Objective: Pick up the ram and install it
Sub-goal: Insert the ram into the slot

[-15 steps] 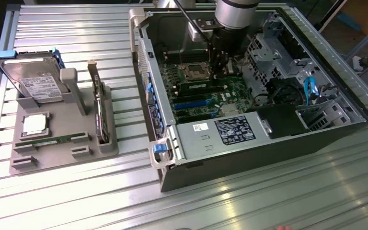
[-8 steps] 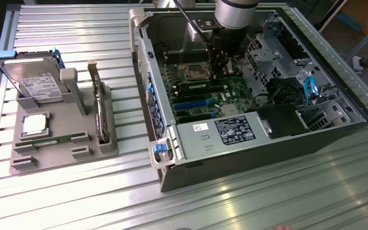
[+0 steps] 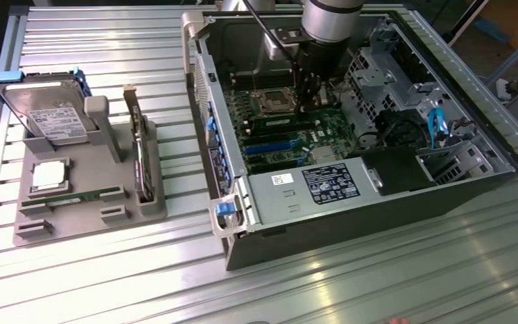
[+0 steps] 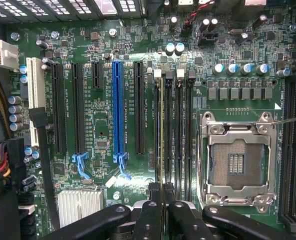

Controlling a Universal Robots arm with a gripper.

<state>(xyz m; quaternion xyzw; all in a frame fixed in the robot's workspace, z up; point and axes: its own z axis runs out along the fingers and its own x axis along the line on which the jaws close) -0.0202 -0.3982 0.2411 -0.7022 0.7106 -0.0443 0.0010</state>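
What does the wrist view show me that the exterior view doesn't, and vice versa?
Wrist view: the claw shut on the ram, edge-on and lined up with the memory slots. Exterior view: the gray tray holding a second ram stick, processor chip and hard drive. Both: the motherboard with its empty processor socket.

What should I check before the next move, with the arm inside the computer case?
1. Grip: ok; the gripper has its jaws shut on the ram, seen edge-on.
2. Alignment: ok; the ram runs parallel to the memory slots.
3. Seating depth: cannot tell.
4. White slot latch position: cannot tell.
5. Processor socket: ok; apart from the jaws.
6. Spare ram stick: ok; lying in the grey tray.
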